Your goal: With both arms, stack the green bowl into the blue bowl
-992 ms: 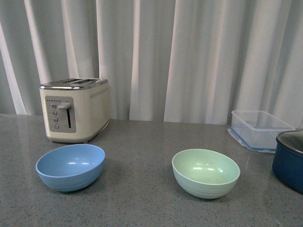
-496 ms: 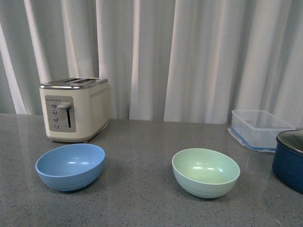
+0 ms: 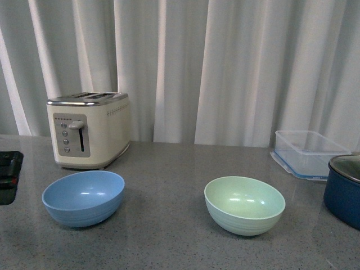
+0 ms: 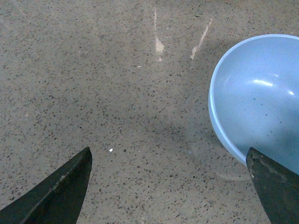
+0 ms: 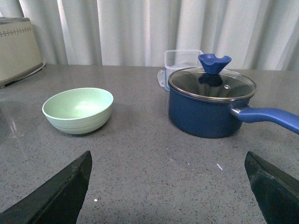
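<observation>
Both pairs of jaws stand wide apart and hold nothing. The left gripper (image 4: pixel 168 154) hangs over the bare grey counter (image 4: pixel 93 70), with the blue bowl (image 4: pixel 261 102) near one of its fingers. The right gripper (image 5: pixel 168 156) faces the green bowl (image 5: pixel 78 110) from well apart. Both bowls sit upright on the counter and well apart: blue to the left, in front of a cream toaster (image 3: pixel 90 130), and green to the right (a lidded navy pot (image 5: pixel 210 109) and a clear container (image 3: pixel 309 153) stand further right). Part of the left arm (image 3: pixel 8 177) shows at the front view's left edge.
</observation>
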